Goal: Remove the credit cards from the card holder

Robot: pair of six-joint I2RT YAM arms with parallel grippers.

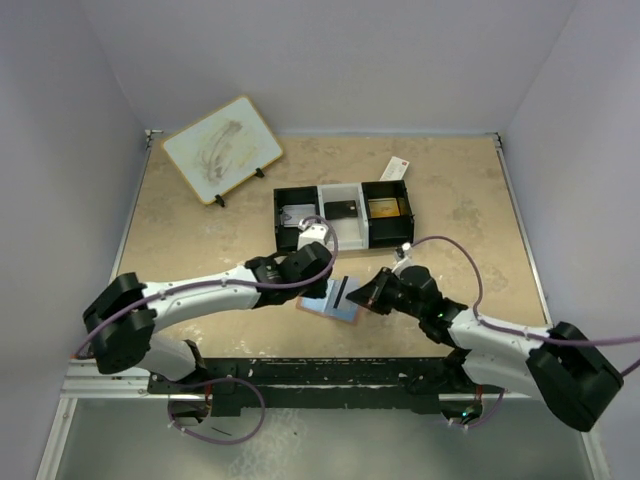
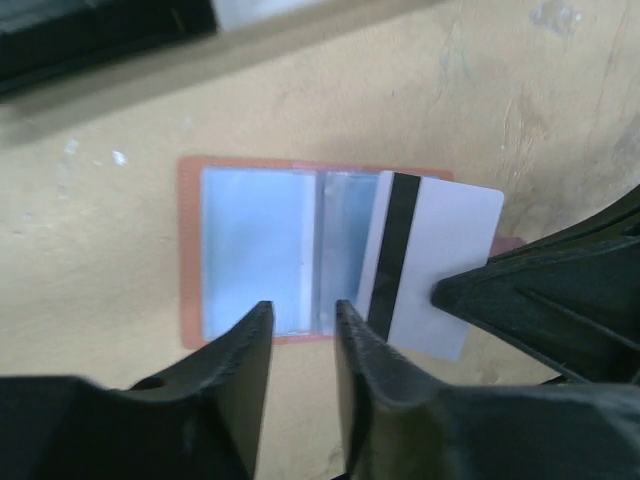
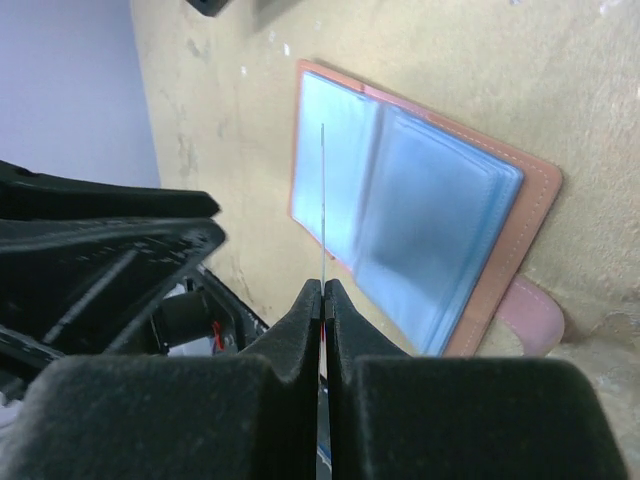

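The salmon-tan card holder lies open flat on the table, its bluish clear pockets facing up. My right gripper is shut on a pale credit card with a black stripe. The card is tilted over the holder's right half and appears edge-on in the right wrist view. In the top view the right gripper sits just right of the holder. My left gripper hovers over the holder's left part, jaws a little apart with nothing between them.
A black-and-white three-compartment tray stands behind the holder, with cards inside it. A white packet with a red end lies behind the tray. A small whiteboard leans at the back left.
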